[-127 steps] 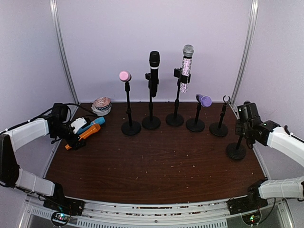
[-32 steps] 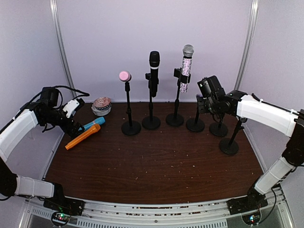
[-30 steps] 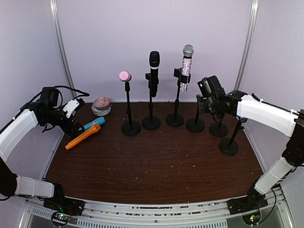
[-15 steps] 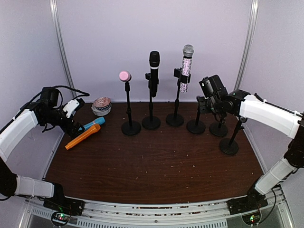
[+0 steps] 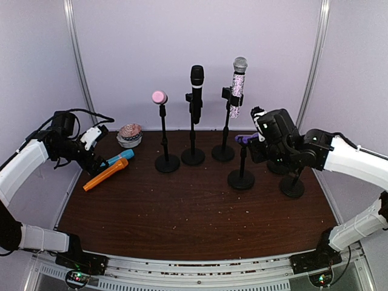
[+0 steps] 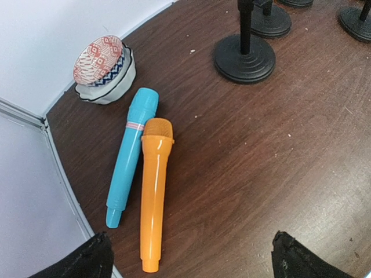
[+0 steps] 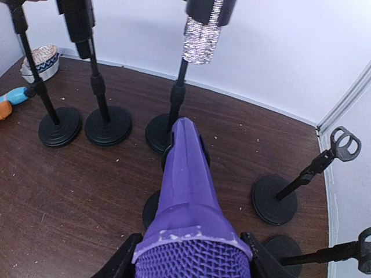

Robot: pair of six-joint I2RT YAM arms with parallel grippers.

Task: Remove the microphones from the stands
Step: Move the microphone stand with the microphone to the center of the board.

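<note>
Right end effector [image 7: 191, 260] pinching the grille end of the purple microphone [image 7: 186, 174], one finger on each side of the head. The handle runs away from the wrist camera into the clip of its short stand [image 5: 241, 178].

Change over the last second: microphone and stand have moved together. They were in the back row, just right of the base of the rhinestone microphone's stand [image 5: 223, 152]. They are now in front of that base and slightly to its right, nearer the arms. Since the stand has followed the pull, the clip has probably not let go, so the removal is judged begun but not achieved. Whether the round base slides on the tabletop [image 5: 182, 212] or hangs just clear of it cannot be told.

Implication: more pulling in the same direction is likely only to carry the stand further. Separation probably needs a pull along the handle's axis, or something holding the base down. A light stand dragged by its top could also tip.

Left end effector [image 6: 188, 249] spread wide and holding nothing. It hangs well left of the rhinestone microphone's stand, above an orange toy microphone [image 6: 154, 191] and a blue toy microphone [image 6: 131, 153] lying side by side near a patterned bowl [image 6: 104, 69].
</note>
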